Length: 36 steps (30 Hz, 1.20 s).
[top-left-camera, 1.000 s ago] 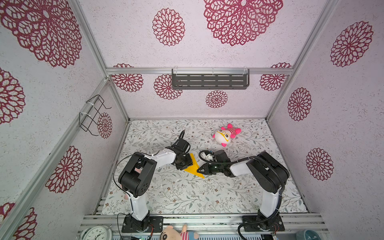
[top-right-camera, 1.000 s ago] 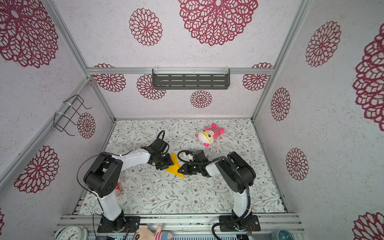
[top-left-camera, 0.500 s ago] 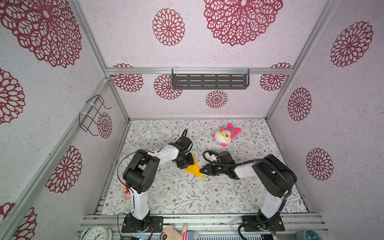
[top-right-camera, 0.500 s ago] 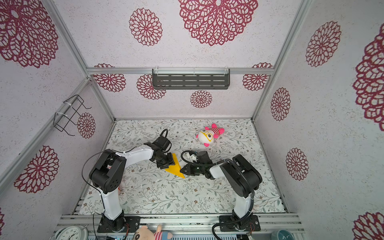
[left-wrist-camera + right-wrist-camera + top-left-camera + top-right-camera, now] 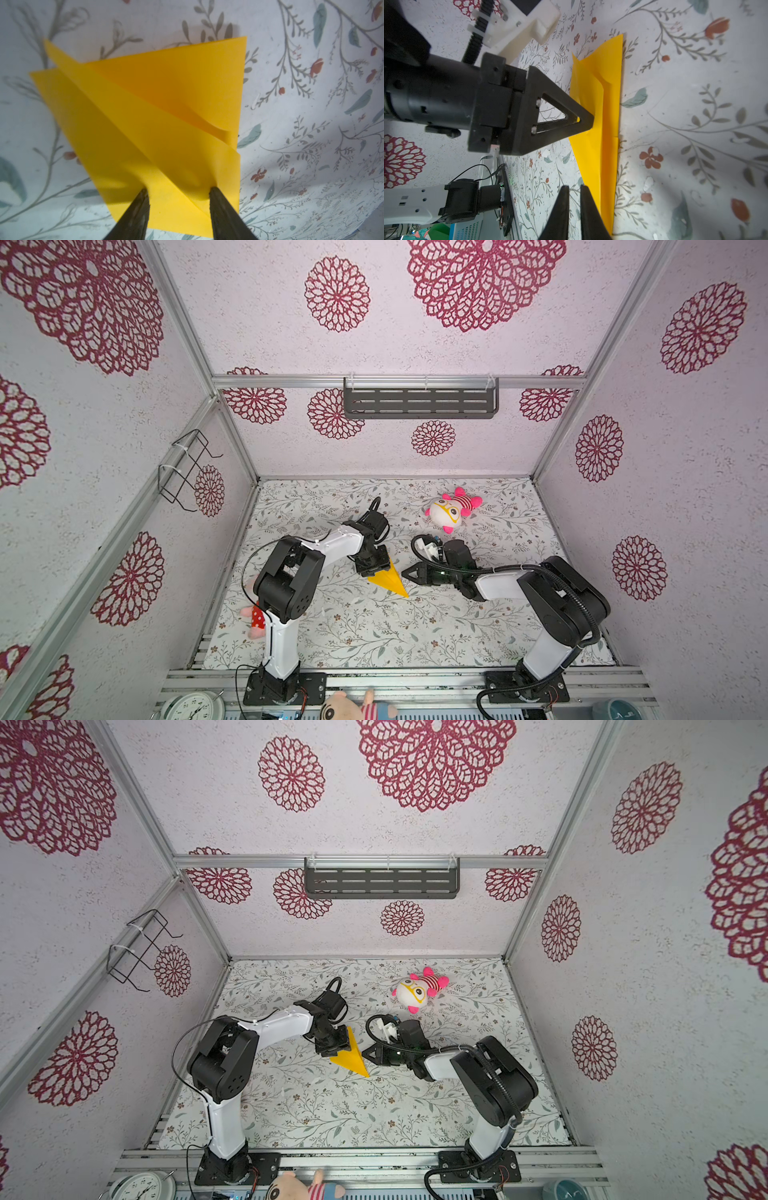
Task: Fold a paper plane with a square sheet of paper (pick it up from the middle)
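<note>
Open floral mat surrounds paper plane, left gripper touching its wide end.

Left end effector touches paper plane (partly folded).

paper plane wide end partly hidden under left tool.

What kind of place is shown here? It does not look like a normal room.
Probably a robot test booth: an aluminium frame with patterned wall panels encloses a small floral table, and the left arm and right arm are mounted on its front rail.
</note>
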Tool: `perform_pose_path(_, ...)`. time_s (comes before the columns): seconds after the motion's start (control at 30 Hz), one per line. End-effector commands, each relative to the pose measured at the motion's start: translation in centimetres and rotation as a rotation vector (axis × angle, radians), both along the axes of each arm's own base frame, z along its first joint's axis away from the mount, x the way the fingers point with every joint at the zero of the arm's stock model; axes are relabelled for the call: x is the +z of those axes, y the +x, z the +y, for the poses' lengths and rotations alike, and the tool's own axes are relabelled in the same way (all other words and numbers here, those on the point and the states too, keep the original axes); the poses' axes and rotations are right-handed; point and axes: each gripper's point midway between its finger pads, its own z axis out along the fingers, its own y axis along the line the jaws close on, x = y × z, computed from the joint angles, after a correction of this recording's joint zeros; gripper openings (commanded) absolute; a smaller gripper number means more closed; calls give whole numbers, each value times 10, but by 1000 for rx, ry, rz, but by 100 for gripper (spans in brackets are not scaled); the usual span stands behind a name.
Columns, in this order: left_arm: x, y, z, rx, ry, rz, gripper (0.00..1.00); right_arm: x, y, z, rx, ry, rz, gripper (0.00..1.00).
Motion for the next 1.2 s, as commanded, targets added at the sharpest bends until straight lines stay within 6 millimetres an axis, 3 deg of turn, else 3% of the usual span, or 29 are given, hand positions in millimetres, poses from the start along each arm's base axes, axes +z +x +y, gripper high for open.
perform_pose_path(0.0,-112,-65,68,-34,326,238,51,7,-3,13,51,43,-10,13)
perform_pose_path(0.47,-137,-75,74,-53,366,295,52,-19,-11,23,103,18,73,10)
perform_pose_path(0.73,-146,-79,76,-62,376,312,54,-39,-16,17,101,-38,120,9)
perform_pose_path(1.17,-165,-86,80,-84,399,352,55,-46,-20,13,103,-67,136,9)
